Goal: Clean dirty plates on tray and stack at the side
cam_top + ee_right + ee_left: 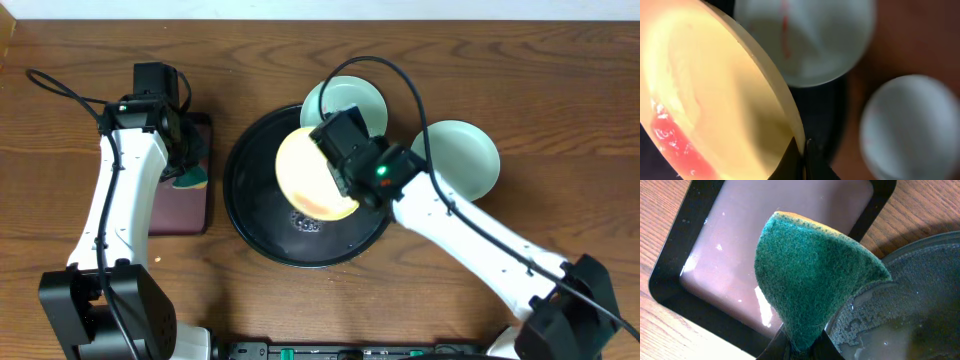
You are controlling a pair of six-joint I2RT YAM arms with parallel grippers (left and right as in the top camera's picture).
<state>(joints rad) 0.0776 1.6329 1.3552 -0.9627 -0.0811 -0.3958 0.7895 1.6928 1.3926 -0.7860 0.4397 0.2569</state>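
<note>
My right gripper [802, 150] is shut on the rim of the pale yellow plate [308, 172] and holds it tilted above the round black tray [250, 215]. The yellow plate [715, 100] carries a red smear at its lower left. One mint-blue plate [368, 103] rests on the tray's far rim and has a thin red streak [785, 35]. The other mint-blue plate [462, 158] lies on the table right of the tray. My left gripper [802, 347] is shut on a green sponge [810, 280] over the maroon tray [180, 205].
The rectangular maroon tray [740, 245] holds liquid under the sponge. A wet grey bowl-like surface [920, 305] fills the lower right of the left wrist view. Cables [60, 85] run over the wooden table at the left and behind the black tray.
</note>
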